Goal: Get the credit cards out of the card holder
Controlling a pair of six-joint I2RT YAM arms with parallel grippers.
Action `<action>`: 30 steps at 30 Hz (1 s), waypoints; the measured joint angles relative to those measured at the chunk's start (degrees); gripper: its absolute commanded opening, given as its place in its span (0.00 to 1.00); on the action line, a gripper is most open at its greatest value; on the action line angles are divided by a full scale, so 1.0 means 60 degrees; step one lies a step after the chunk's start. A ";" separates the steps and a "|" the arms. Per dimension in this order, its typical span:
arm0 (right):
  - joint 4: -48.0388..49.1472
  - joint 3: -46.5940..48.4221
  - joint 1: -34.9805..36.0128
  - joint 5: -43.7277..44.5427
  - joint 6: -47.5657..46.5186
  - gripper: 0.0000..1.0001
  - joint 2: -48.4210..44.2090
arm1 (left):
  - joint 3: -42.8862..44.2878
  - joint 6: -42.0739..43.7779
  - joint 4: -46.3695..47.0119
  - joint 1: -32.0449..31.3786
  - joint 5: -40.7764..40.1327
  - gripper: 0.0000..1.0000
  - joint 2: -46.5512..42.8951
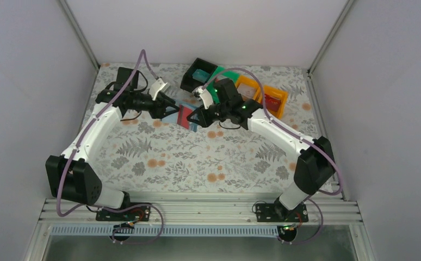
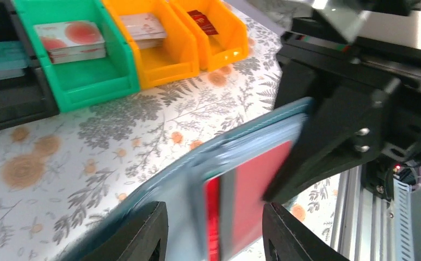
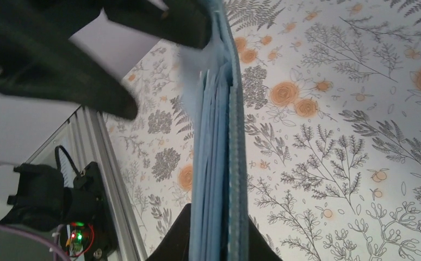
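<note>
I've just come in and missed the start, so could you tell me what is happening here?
The blue card holder is held above the table from one end. The right tool is shut on one edge of it. The left tool is at the opposite end, but open. A red card sits in the open holder, not yet out. Other cards lie in the bins beyond.

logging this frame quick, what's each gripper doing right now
left gripper: open, right by the red card.
right gripper: shut on the wallet.
</note>
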 measured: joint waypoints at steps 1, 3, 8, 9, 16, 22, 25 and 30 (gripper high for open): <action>0.0025 -0.0084 0.0004 -0.0051 -0.0091 0.04 -0.0069 | 0.0000 0.0029 0.0004 0.0200 0.0011 0.44 -0.0004; 0.0084 -0.0226 0.0004 -0.0237 -0.0262 0.04 -0.0211 | 0.0000 0.0142 -0.0007 0.0335 0.0033 0.42 -0.0004; 0.0215 -0.0233 -0.0007 -0.0790 -0.0659 0.04 -0.0277 | 0.0000 0.0521 -0.0302 0.0331 0.0565 0.36 -0.0004; 0.0219 -0.0237 -0.0011 -0.0856 -0.0750 0.04 -0.0277 | 0.0000 0.0627 -0.0401 0.0302 0.0783 0.33 -0.0007; 0.0226 -0.0474 -0.0051 -0.1446 -0.1239 0.04 -0.0747 | -0.0080 0.1133 -0.0718 0.0153 0.1628 0.22 -0.0353; 0.0164 -0.0659 -0.0138 -0.1865 -0.1239 0.04 -0.1045 | -0.0066 0.1268 -0.0656 -0.0076 0.1690 0.10 -0.0430; 0.0211 -0.0732 -0.0160 -0.2029 -0.1235 0.04 -0.1060 | 0.0018 0.1381 -0.0780 -0.0076 0.1705 0.03 -0.0353; 0.0222 -0.0834 -0.0189 -0.2197 -0.1239 0.05 -0.1173 | 0.0098 0.1617 -0.1005 -0.0066 0.1909 0.02 -0.0317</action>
